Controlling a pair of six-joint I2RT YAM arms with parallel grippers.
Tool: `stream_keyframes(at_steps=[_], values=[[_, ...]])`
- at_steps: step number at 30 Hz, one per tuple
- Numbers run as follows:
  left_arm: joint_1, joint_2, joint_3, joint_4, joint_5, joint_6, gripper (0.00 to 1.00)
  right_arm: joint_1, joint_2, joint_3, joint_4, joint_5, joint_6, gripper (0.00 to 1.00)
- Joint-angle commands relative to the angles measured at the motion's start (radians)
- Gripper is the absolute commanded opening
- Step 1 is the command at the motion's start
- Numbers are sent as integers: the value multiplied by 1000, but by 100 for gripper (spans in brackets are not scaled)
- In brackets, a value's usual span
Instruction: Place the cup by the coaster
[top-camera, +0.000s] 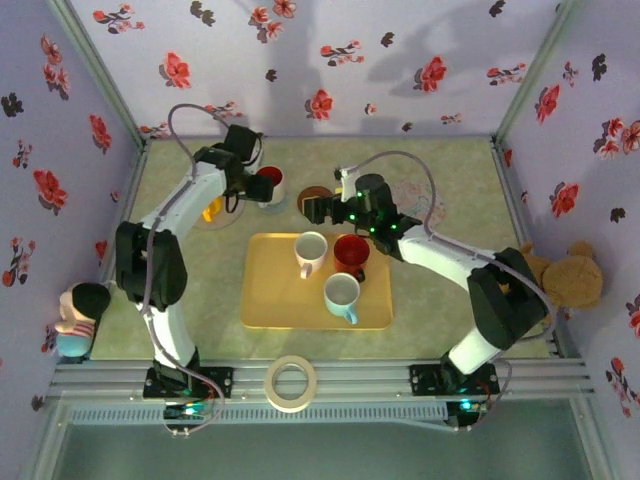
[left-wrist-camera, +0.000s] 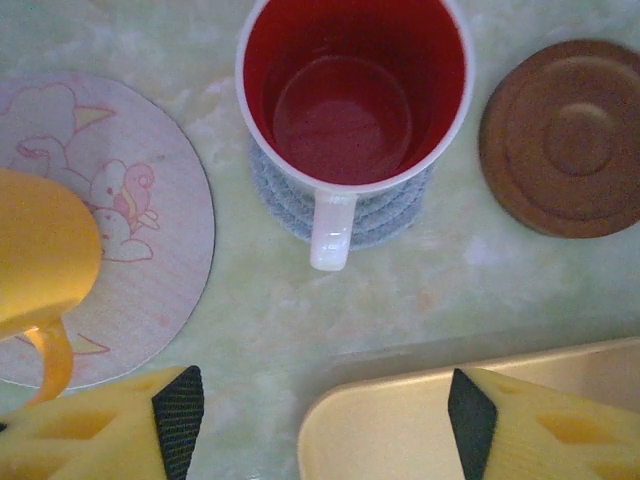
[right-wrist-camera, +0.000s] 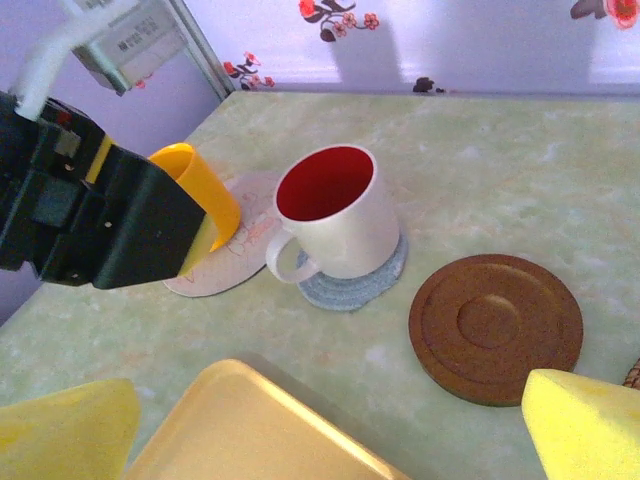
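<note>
On the green worktop (left-wrist-camera: 250, 310), beyond the yellow tray (top-camera: 270, 300), the red-lined white cup (left-wrist-camera: 352, 110) stands upright on the grey coaster (left-wrist-camera: 400, 225) (handle toward the left pincer (left-wrist-camera: 325, 405), which gapes empty short of it). The right pincer (right-wrist-camera: 325, 425) is spread wide, empty too.

The cup (left-wrist-camera: 350, 110) under my left wrist is white outside and glossy red inside. It is empty and stands upright, its handle pointing to 6 o'clock. It sits on the grey knitted coaster (left-wrist-camera: 395, 228), a round mat whose edge peeks out from under the base from about 3 round through 6 to 9 o'clock.
</note>
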Motion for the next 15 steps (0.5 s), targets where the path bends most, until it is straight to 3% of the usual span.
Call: stream_keyframes(at_steps=[1,15], values=[[9,-80,-21,-10,49,-21,72,-7,-60,-19,21,6,-21,99],[0,-325,-178,66,140,-19,98,-6,-310,-73,-188,48,-130,99]])
